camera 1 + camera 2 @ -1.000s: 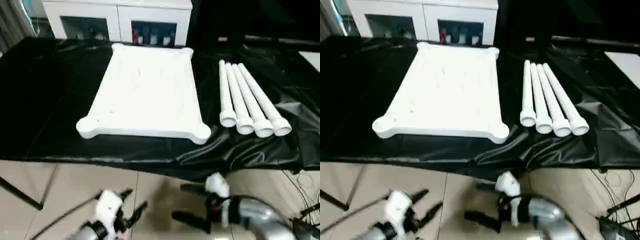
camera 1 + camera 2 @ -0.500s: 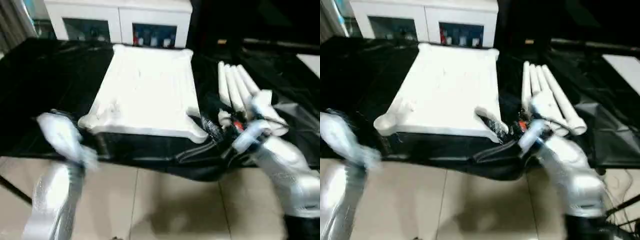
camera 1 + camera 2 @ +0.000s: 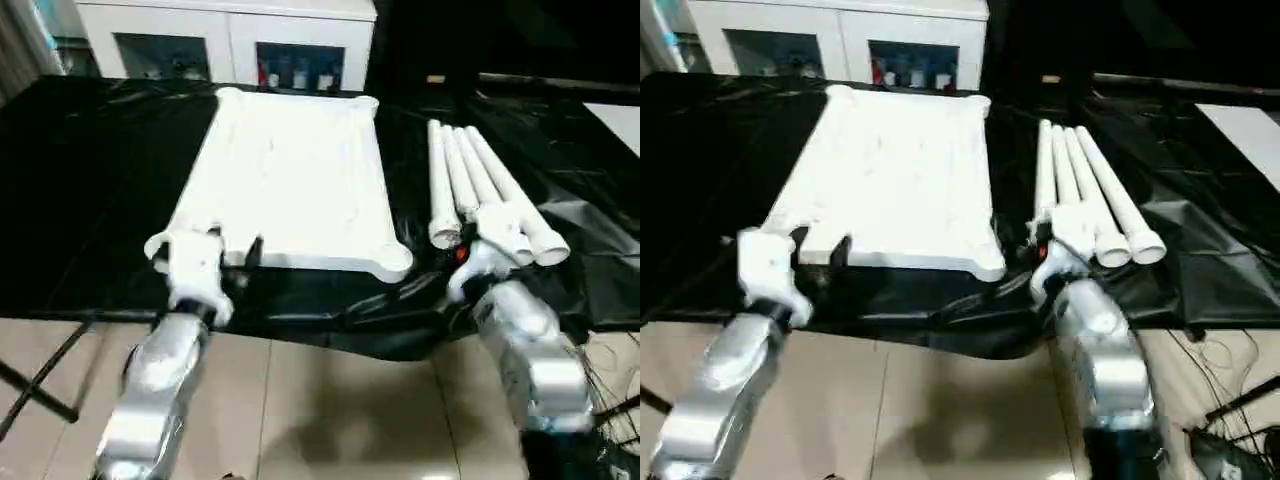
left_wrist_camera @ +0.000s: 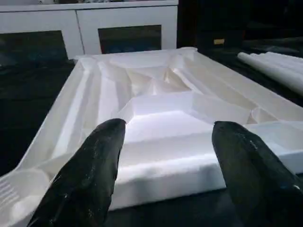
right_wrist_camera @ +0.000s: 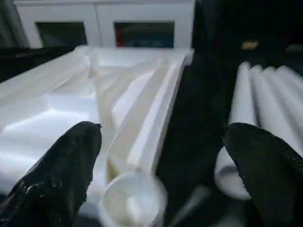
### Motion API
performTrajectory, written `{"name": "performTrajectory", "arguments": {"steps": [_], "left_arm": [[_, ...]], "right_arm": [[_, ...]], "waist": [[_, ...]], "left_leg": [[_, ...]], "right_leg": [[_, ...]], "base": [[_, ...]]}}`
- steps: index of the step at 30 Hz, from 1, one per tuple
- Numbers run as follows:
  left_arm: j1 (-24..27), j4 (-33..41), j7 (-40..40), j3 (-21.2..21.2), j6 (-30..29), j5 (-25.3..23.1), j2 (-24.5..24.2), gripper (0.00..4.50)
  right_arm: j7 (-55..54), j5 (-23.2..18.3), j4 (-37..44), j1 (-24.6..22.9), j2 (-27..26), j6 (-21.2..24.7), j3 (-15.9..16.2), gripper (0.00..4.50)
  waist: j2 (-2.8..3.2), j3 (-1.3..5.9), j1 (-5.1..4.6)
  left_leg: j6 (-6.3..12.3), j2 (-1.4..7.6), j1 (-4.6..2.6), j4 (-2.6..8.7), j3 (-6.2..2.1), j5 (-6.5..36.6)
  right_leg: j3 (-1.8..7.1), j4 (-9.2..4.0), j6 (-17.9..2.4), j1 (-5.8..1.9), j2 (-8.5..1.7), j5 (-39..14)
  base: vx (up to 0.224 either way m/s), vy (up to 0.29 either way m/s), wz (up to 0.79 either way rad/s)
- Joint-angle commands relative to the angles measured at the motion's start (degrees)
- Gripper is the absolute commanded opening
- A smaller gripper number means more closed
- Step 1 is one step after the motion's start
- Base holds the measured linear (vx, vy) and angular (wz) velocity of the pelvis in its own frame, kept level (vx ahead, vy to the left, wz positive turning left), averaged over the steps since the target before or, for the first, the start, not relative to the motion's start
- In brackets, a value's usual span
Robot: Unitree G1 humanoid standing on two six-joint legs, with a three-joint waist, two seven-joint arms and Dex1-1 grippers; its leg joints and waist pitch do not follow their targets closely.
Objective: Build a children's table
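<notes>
The small white plastic square table top lies upside down, ribs up, on the black-covered tabletop, in front of a white cabinet with glass doors. Four long white tube legs lie side by side just to its right. The left tool stands with fingers apart at the top's near edge. The right tool, fingers wide apart, is before the gap between the near right corner socket and the legs.

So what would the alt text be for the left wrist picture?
Two black fingers of the robot's open left gripper frame the near edge of an upturned white table top, ribs showing. White tube legs lie beside it on black sheeting.
</notes>
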State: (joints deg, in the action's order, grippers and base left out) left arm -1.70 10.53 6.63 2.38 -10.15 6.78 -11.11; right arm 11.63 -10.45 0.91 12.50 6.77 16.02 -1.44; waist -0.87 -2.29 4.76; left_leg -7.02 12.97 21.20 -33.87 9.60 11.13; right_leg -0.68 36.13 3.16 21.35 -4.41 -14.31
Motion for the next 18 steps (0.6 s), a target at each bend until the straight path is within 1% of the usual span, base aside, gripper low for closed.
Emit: {"name": "performTrajectory", "arguments": {"steps": [1,2,3,4,5,6,7,8,9,10,11,12,13,14,15,16,17,18], "left_arm": [[0.72,0.91,0.59,-1.37,1.03,-0.32,-0.07,3.34],[0.80,0.35,0.05,-1.50,1.38,-1.48,0.14,3.34],[0.80,0.35,0.05,-1.50,1.38,-1.48,0.14,3.34],[0.80,-0.04,-0.22,-1.78,1.78,-1.66,0.62,3.34],[0.41,-0.19,-0.37,-1.94,1.79,-0.94,1.02,3.34],[0.27,-0.18,-0.30,-1.98,1.73,-0.54,1.12,3.53],[0.27,-0.18,-0.30,-1.98,1.73,-0.54,1.12,3.64],[0.11,-0.24,-0.58,-1.93,1.33,-0.32,1.03,3.64],[-0.18,-0.41,-0.74,-2.03,1.22,-0.13,1.04,3.64],[-0.30,-0.48,-0.82,-2.07,1.17,-0.05,1.04,3.64],[-0.73,-0.51,-1.19,-2.32,0.90,0.20,1.27,3.93],[-0.90,-0.49,-1.23,-2.39,0.83,0.33,1.39,3.93],[-1.01,-0.49,-1.22,-2.49,0.79,0.26,1.53,4.03],[-1.22,-0.52,-1.17,-2.68,0.78,0.22,1.89,4.03],[-1.41,-0.67,-1.14,-2.93,0.86,0.12,2.40,4.06],[-1.54,-0.82,-1.25,-3.03,0.92,-0.10,2.73,4.18],[-1.57,-0.89,-1.29,-3.06,1.01,-0.19,2.84,4.31],[-1.58,-0.94,-1.32,-3.07,1.12,-0.25,2.90,4.40]], "right_arm": [[0.03,1.31,-0.76,0.19,-0.58,-2.07,1.73,4.50],[0.53,1.04,-1.00,0.25,-1.19,-2.06,1.38,4.50],[0.53,1.04,-1.00,0.25,-1.19,-2.06,1.38,4.50],[1.13,0.98,-0.80,0.25,-1.46,-2.56,1.36,4.50],[0.77,0.61,-0.91,0.50,-1.97,-2.26,0.94,4.50],[0.55,0.44,-1.03,0.59,-2.12,-2.05,0.76,4.50],[0.55,0.44,-1.03,0.59,-2.12,-2.05,0.76,4.50],[0.73,-0.02,-1.03,0.56,-2.26,-2.22,0.56,4.50],[0.95,-0.23,-0.99,0.51,-2.27,-2.22,0.61,4.50],[1.05,-0.32,-0.97,0.48,-2.27,-2.22,0.64,4.50],[1.48,-0.80,-0.89,0.34,-2.13,-2.40,0.90,4.50],[1.68,-0.87,-0.86,0.28,-1.98,-2.43,1.10,4.50],[1.52,-0.63,-0.89,0.27,-1.88,-2.38,1.23,4.50],[1.28,-0.01,-1.02,0.33,-1.59,-2.39,1.55,4.50],[1.09,1.27,-1.18,0.51,-1.08,-2.44,2.10,4.50],[1.08,2.02,-1.29,0.67,-0.76,-2.35,2.39,4.50],[1.15,2.22,-1.33,0.74,-0.68,-2.26,2.53,4.50],[1.24,2.28,-1.36,0.80,-0.66,-2.20,2.63,4.50]], "waist": [[1.55,3.58,0.29],[1.24,3.53,0.21],[1.56,3.24,0.23],[1.49,3.02,0.18],[1.58,2.63,0.28],[1.69,2.36,0.20],[1.72,2.27,0.09],[1.90,1.93,0.01],[1.68,1.60,-0.27],[1.73,1.71,-0.13],[1.72,2.37,0.03],[1.67,2.57,0.06],[1.76,2.69,0.10],[1.64,2.76,0.02],[1.59,3.26,0.12],[1.47,3.68,0.19],[1.40,3.82,0.22],[1.26,4.00,0.30]], "left_leg": [[-1.29,-1.08,-0.60,3.09,0.29,1.61],[-1.21,-1.05,-0.67,3.09,0.38,1.78],[-1.67,-0.88,-0.98,3.61,0.34,7.15],[-1.93,-0.71,-1.33,3.97,0.39,11.30],[-1.08,-0.54,-2.09,4.68,0.50,19.01],[-0.68,-0.56,-2.33,4.98,0.54,21.45],[-0.25,-0.64,-2.56,5.15,0.55,23.45],[0.65,-0.76,-3.42,5.50,0.65,27.25],[1.50,-1.04,-3.83,5.66,0.74,28.91],[1.83,-1.16,-3.83,5.74,0.81,28.18],[3.06,-1.27,-3.66,5.88,0.95,23.44],[3.49,-1.28,-3.60,5.90,1.02,21.46],[4.28,-1.43,-3.69,5.87,1.14,18.86],[4.59,-1.54,-3.44,5.77,1.14,17.47],[5.28,-1.87,-3.11,5.38,1.16,13.73],[6.21,-2.33,-2.75,4.90,1.10,9.70],[6.76,-2.58,-2.55,4.69,1.07,8.04],[7.80,-3.08,-2.06,4.19,1.06,5.51]], "right_leg": [[0.71,-2.76,-7.86,-2.12,-0.72,17.35],[0.70,-2.96,-7.86,-2.07,-0.62,17.43],[0.54,-3.35,-7.91,-2.25,-0.67,12.01],[0.47,-3.70,-7.96,-2.33,-0.68,6.97],[0.35,-4.56,-8.30,-2.46,-0.53,-3.34],[0.25,-5.08,-8.48,-2.39,-0.42,-7.22],[0.14,-5.46,-8.68,-2.59,-0.33,-10.52],[-0.19,-6.36,-8.99,-2.70,-0.08,-16.76],[-0.33,-7.17,-9.24,-3.08,0.00,-20.75],[-0.20,-7.36,-9.16,-3.51,-0.14,-21.30],[0.19,-7.24,-9.98,-4.61,-0.27,-16.17],[0.22,-7.11,-10.35,-4.93,-0.24,-13.67],[0.19,-6.78,-11.16,-5.19,-0.03,-9.48],[0.24,-6.58,-11.48,-5.58,0.05,-7.49],[0.28,-6.07,-11.78,-6.38,0.29,-2.37],[0.30,-5.39,-11.63,-7.12,0.81,4.04],[0.30,-5.10,-11.41,-7.41,1.06,6.83],[0.38,-4.66,-10.76,-7.99,1.42,11.31]], "base": [[0.000,0.000,0.00],[0.000,0.000,0.00],[0.000,0.000,0.00],[0.000,0.000,0.00],[0.000,0.000,0.00],[0.000,0.000,0.00],[0.000,0.000,0.00],[0.000,0.000,0.00],[0.000,0.000,0.00],[0.000,0.000,0.00],[0.000,0.000,0.00],[0.000,0.000,0.00],[0.060,-0.004,0.01],[0.060,-0.004,0.01],[0.077,-0.001,0.02],[0.083,0.003,0.03],[0.083,0.003,0.03],[0.074,-0.001,0.04]]}}
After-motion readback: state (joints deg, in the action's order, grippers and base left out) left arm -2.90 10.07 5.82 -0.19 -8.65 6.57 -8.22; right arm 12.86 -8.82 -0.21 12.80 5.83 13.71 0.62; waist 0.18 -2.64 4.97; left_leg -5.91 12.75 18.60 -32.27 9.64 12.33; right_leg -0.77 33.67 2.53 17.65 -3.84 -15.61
